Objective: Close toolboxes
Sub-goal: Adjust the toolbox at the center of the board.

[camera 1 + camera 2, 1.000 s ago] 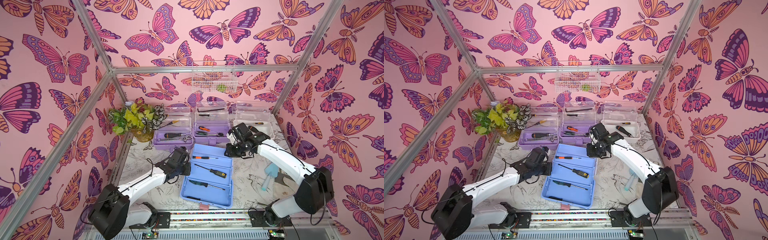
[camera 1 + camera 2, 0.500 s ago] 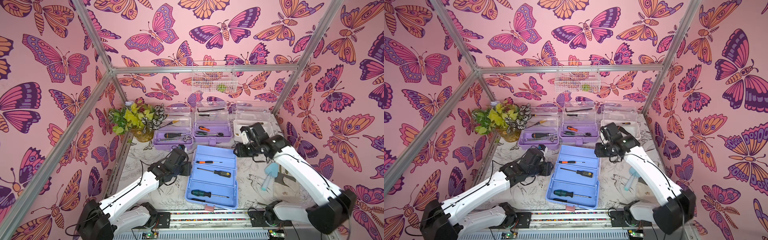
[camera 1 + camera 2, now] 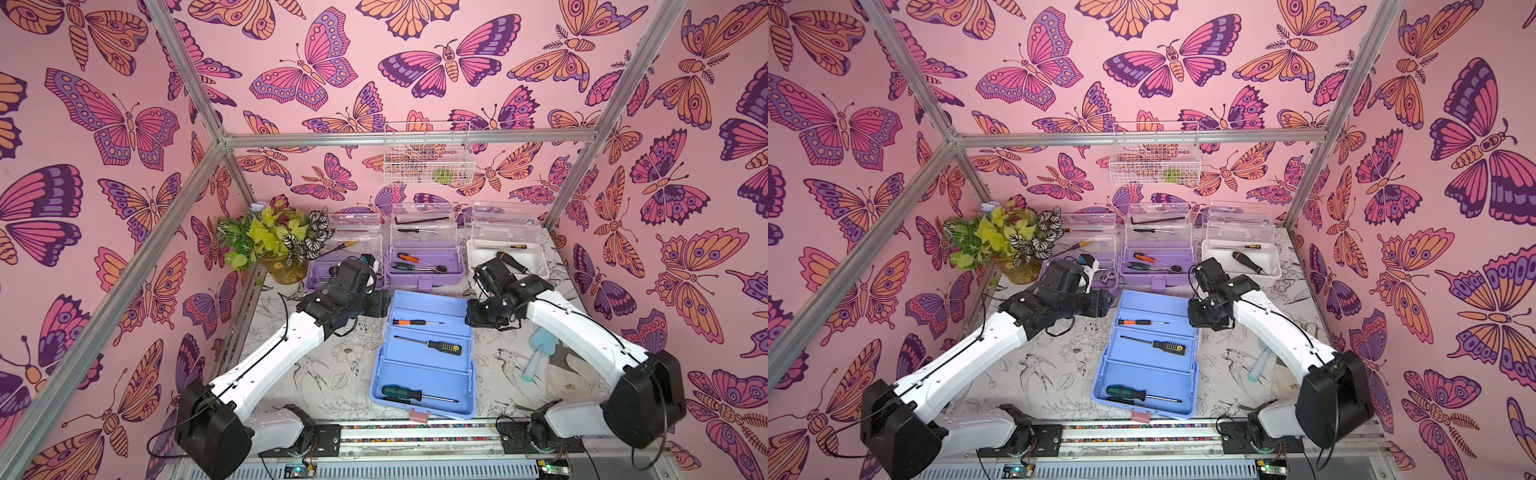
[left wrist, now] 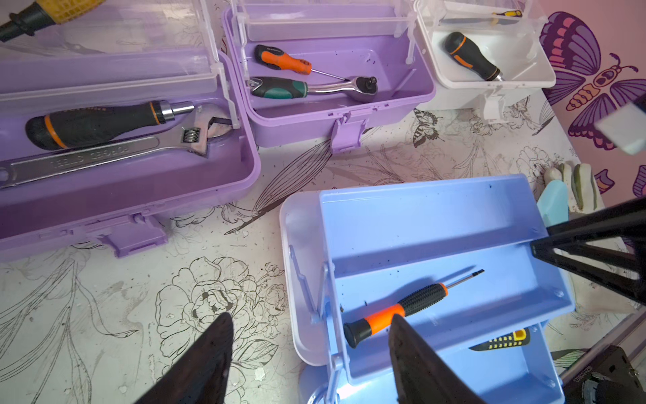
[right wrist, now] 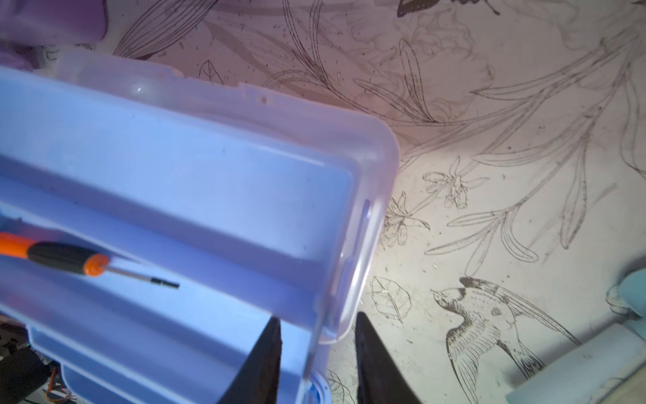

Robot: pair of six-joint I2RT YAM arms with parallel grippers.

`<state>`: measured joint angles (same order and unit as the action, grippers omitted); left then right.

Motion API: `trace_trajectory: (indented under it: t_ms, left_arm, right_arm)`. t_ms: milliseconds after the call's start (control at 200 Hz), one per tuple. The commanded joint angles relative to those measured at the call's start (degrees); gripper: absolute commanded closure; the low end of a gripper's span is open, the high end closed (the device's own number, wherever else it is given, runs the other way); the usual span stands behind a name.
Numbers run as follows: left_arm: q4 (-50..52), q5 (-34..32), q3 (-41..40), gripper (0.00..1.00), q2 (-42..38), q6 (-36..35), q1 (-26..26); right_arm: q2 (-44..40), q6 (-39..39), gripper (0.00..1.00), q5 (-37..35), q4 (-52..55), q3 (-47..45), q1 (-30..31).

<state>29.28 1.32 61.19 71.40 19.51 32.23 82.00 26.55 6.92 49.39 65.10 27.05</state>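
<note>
The light-blue toolbox lies open at mid-table, its tiers spread and holding screwdrivers. My left gripper is open, straddling the toolbox's far-left end without touching it. My right gripper is partly open over the toolbox's far-right end wall. Along the back stand two lilac toolboxes and a white one. All three have their clear lids raised and hold tools. In both top views my left arm hides much of the left lilac toolbox.
A potted plant stands at the back left and a white wire basket hangs on the back wall. A pale-blue brush and a glove lie to the right of the blue box. The arms' rail runs along the front edge.
The blue box has shifted slightly to the right. My left gripper has opened and moved back to the box's far-left corner. My right gripper has shifted along the right end.
</note>
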Motion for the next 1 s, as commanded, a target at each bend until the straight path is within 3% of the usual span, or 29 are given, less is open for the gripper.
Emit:
trace_trajectory:
  t_ms: [0,215,376,496,651,746,991]
  left_arm:
    - [2.7,-0.4,-1.2,0.29,-3.4,-1.6,-1.8]
    - [4.7,-0.2,-1.9,0.28,-6.5,-2.5,-5.0]
    - [4.9,0.4,-2.0,0.27,-7.0,-2.3,-5.6]
    - [4.9,1.3,-1.8,0.26,-5.9,-2.1,-5.9]
    - [4.1,1.6,-2.2,0.26,-4.5,-2.0,-5.9]
    - [3.4,1.8,-2.3,0.26,-3.7,-2.2,-6.0]
    - [0.9,3.6,-2.2,0.25,-1.4,-4.1,-6.4]
  right_arm:
    - [2.5,-0.7,0.73,1.0,-1.0,3.0,1.2]
    - [10.9,-8.5,0.95,0.3,3.2,13.1,3.5]
    - [17.9,-22.6,0.90,5.9,8.0,23.8,3.6]
    - [21.4,-25.1,0.82,3.7,13.8,32.3,2.9]
    - [17.7,-18.0,0.49,-1.1,16.7,31.1,1.6]
    - [11.1,-8.4,0.47,-7.7,17.6,23.3,1.5]
    - [-11.8,9.1,0.43,-11.0,15.4,-3.7,5.1]
